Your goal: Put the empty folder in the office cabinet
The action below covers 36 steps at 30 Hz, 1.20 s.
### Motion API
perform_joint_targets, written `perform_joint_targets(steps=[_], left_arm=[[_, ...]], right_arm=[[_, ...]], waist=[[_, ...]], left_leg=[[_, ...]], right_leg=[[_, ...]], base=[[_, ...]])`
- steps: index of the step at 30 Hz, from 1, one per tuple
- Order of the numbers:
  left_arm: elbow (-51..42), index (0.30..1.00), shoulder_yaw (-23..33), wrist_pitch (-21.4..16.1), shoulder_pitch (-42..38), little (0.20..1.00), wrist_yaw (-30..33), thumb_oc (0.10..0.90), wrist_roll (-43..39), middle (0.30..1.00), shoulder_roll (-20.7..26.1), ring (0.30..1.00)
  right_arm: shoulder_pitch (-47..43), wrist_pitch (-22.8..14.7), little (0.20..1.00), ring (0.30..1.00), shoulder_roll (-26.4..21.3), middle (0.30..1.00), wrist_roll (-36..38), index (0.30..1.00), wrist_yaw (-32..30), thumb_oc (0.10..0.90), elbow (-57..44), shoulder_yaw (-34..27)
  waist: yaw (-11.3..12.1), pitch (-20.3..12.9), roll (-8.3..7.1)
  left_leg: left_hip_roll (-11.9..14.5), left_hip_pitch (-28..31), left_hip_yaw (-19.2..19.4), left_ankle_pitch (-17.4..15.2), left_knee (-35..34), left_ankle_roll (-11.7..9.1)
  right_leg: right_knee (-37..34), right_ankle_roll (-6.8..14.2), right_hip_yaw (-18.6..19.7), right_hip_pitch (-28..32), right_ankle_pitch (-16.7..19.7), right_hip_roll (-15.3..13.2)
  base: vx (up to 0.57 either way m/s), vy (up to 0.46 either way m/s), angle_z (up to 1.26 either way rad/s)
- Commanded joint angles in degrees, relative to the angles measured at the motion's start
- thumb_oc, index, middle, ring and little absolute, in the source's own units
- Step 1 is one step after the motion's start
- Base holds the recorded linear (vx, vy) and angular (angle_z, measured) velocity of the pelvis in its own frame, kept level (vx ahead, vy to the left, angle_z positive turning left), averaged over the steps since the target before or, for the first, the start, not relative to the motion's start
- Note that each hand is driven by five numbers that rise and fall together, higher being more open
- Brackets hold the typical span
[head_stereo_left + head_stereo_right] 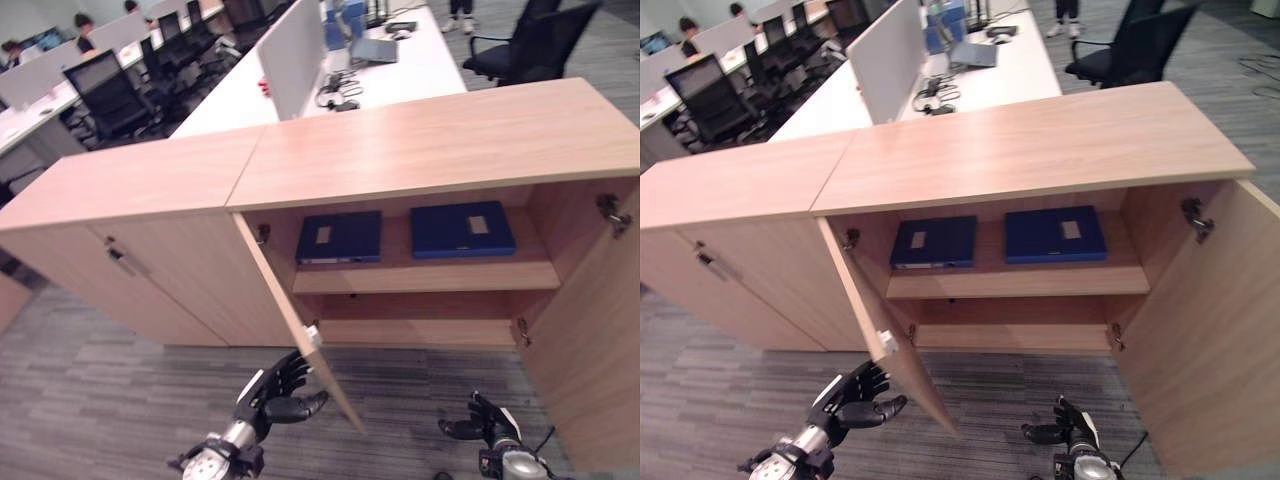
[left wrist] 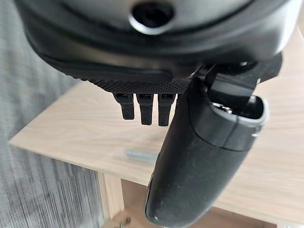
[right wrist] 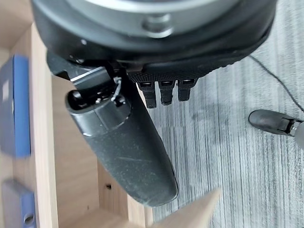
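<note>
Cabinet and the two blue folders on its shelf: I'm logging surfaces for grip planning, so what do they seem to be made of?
The cabinet looks like light wood-grain laminate board, matt: even printed grain, crisp square edges, metal hinges on the open doors. The two blue folders, left and right, look like plastic-covered card with a slight sheen and pale labels; the exact covering is uncertain.

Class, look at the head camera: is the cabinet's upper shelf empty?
No: two blue folders lie flat side by side on the upper shelf.
</note>
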Motion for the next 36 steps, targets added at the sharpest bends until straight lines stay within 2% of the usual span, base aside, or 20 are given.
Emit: perform_joint_targets(steps=[1, 3, 6, 8, 12, 13, 19, 20, 22, 26, 28, 29, 30, 33, 36], left_arm=[[-5.29, 0.9, 1.11, -5.23, -5.19, 0.9, 1.26, 0.8, 0.41, 0.9, 1.0, 0.9], [-5.62, 0.9, 1.4, -5.73, -5.46, 0.9, 2.43, 0.8, 0.49, 0.9, 1.05, 0.9], [-5.15, 0.9, 2.09, -6.09, -5.94, 0.9, 3.57, 0.8, 0.09, 0.9, 0.26, 0.9], [-2.83, 0.9, 3.37, -6.54, -7.64, 0.9, 5.32, 0.8, 0.28, 0.9, -0.54, 0.9], [2.03, 0.9, 5.78, -6.91, -10.33, 0.9, 8.83, 0.8, 1.87, 0.9, -1.0, 0.9], [5.64, 0.9, 7.94, -7.02, -11.41, 0.9, 10.68, 0.8, 2.4, 0.9, -0.83, 0.9], [16.67, 0.9, 12.84, -6.82, -15.78, 0.9, 14.93, 0.8, 4.53, 0.9, 2.39, 0.9], [20.09, 0.9, 14.84, -6.89, -18.0, 0.9, 16.02, 0.8, 3.77, 0.9, 4.46, 0.9], [21.6, 0.9, 15.8, -6.88, -18.96, 0.9, 16.36, 0.8, 3.39, 0.9, 5.38, 0.9], [25.48, 0.9, 18.75, -6.99, -22.66, 0.9, 17.68, 0.8, 3.42, 0.9, 11.28, 0.9], [28.12, 0.9, 19.04, -6.82, -25.07, 0.9, 18.05, 0.8, 4.19, 0.9, 14.55, 0.9], [28.18, 0.9, 19.01, -6.84, -25.13, 0.9, 18.03, 0.8, 4.17, 0.9, 14.58, 0.9], [30.45, 0.9, 19.0, -6.66, -27.96, 0.9, 18.5, 0.8, 4.83, 0.9, 17.89, 0.9], [34.49, 0.9, 19.18, -6.17, -32.58, 0.9, 19.39, 0.8, 5.78, 0.9, 23.11, 0.9], [36.99, 0.9, 19.93, -6.2, -33.97, 0.9, 19.58, 0.8, 6.35, 0.9, 26.44, 0.9]], right_arm=[[-9.64, -3.02, 0.9, 0.9, 0.78, 0.9, -1.02, 0.9, -0.91, 0.8, -3.88, 1.47], [-9.99, -2.81, 0.9, 0.9, 1.07, 0.9, -1.71, 0.9, -0.79, 0.8, -4.0, 2.95], [-9.87, -2.75, 0.9, 0.9, 2.04, 0.9, -2.46, 0.9, -0.46, 0.8, -3.7, 4.7], [-8.96, -2.73, 0.9, 0.9, 2.85, 0.9, -2.53, 0.9, 0.24, 0.8, -4.12, 5.83], [-7.3, -2.68, 0.9, 0.9, 2.99, 0.9, -2.94, 0.9, 1.45, 0.8, -6.71, 7.32], [-5.76, -2.73, 0.9, 0.9, 2.68, 0.9, -3.28, 0.9, 2.39, 0.8, -8.55, 7.79], [-1.36, -3.37, 0.9, 0.9, 2.3, 0.9, -2.54, 0.9, 4.29, 0.8, -12.69, 7.16], [-0.33, -3.6, 0.9, 0.9, 2.5, 0.9, -2.04, 0.9, 4.64, 0.8, -13.4, 6.84], [0.1, -3.68, 0.9, 0.9, 2.55, 0.9, -1.92, 0.9, 4.79, 0.8, -13.59, 6.79], [2.0, -3.95, 0.9, 0.9, 3.15, 0.9, -1.24, 0.9, 5.3, 0.8, -13.23, 6.18], [2.62, -4.01, 0.9, 0.9, 3.55, 0.9, -0.81, 0.9, 5.54, 0.8, -13.13, 6.13], [2.61, -4.01, 0.9, 0.9, 3.57, 0.9, -0.81, 0.9, 5.54, 0.8, -13.13, 6.11], [3.27, -4.02, 0.9, 0.9, 3.56, 0.9, -0.49, 0.9, 5.79, 0.8, -13.17, 6.1], [3.72, -4.13, 0.9, 0.9, 3.8, 0.9, 0.36, 0.9, 5.92, 0.8, -13.0, 5.85], [4.17, -4.24, 0.9, 0.9, 4.17, 0.9, 1.34, 0.9, 6.33, 0.8, -12.72, 5.47]], waist=[[1.09, 3.01, -2.8], [2.42, 3.36, -4.22], [4.72, 3.41, -5.64], [5.1, 3.05, -6.27], [4.84, 3.34, -7.46], [4.37, 2.96, -7.63], [1.83, 0.92, -8.14], [1.2, 0.23, -8.85], [0.96, -0.11, -9.23], [0.07, -1.14, -10.74], [-0.08, -1.43, -11.34], [-0.07, -1.4, -11.37], [-0.4, -1.55, -11.88], [-0.9, -1.85, -12.8], [-1.07, -1.98, -13.39]], left_leg=[[0.87, -4.21, -12.27, 2.61, 4.02, -4.25], [-2.31, -6.88, -21.28, -0.56, 6.1, -1.5], [-7.51, -7.91, -32.95, -5.82, 6.44, 0.17], [-10.1, -8.48, -38.0, -6.32, 5.52, 0.19], [-11.04, -10.38, -38.89, -5.39, 5.95, 0.1], [-10.59, -8.52, -38.13, -5.11, 4.23, 0.18], [-9.36, -2.4, -35.01, -4.89, -0.71, 0.47], [-9.22, -1.55, -33.99, -4.83, -2.14, 0.55], [-9.21, -1.41, -33.61, -5.11, -2.16, 0.6], [-9.55, -0.66, -33.1, -6.26, -2.16, 1.17], [-9.91, -0.46, -33.27, -6.65, -2.16, 1.49], [-9.92, -0.45, -33.28, -6.65, -2.16, 1.5], [-10.34, -0.47, -33.77, -7.04, -2.16, 1.86], [-11.21, -0.46, -34.35, -7.78, -2.16, 2.69], [-11.75, -0.33, -34.43, -8.23, -2.16, 3.19]], right_leg=[[0.44, 4.14, 1.55, 6.6, -11.09, -0.65], [0.44, 3.52, 4.64, 4.31, -9.7, -0.37], [0.44, 3.08, 9.59, 3.16, -9.22, 0.46], [0.44, 2.9, 12.53, 2.95, -8.74, 1.41], [0.44, 2.8, 14.73, 3.46, -8.22, 2.23], [0.44, 2.84, 15.49, 3.98, -8.19, 2.88], [0.44, 3.1, 16.57, 5.2, -8.18, 3.76], [0.44, 3.42, 17.12, 4.91, -7.71, 3.83], [0.44, 3.56, 17.16, 4.88, -7.57, 3.84], [0.44, 4.25, 17.51, 5.4, -7.12, 3.44], [0.44, 4.81, 17.76, 5.63, -6.87, 2.95], [0.44, 4.82, 17.75, 5.65, -6.88, 2.94], [0.44, 5.41, 17.93, 5.75, -6.55, 2.32], [1.57, 6.23, 17.75, 5.41, -6.42, 1.2], [2.79, 6.78, 18.25, 4.77, -6.35, 0.61]], base=[[-0.02, -0.151, -0.96], [-0.07, -0.172, -1.35], [0.02, -0.103, -1.44], [0.1, -0.018, -1.41], [0.08, 0.018, -0.83], [0.08, 0.034, -0.67], [0.1, 0.104, -0.53], [0.05, 0.12, -0.19], [0.04, 0.102, -0.21], [0.06, 0.135, -0.02], [0.03, 0.13, 0.0], [0.01, 0.136, -0.04], [0.01, 0.13, -0.05], [0.01, 0.174, 0.0], [0.01, 0.109, 0.04]])
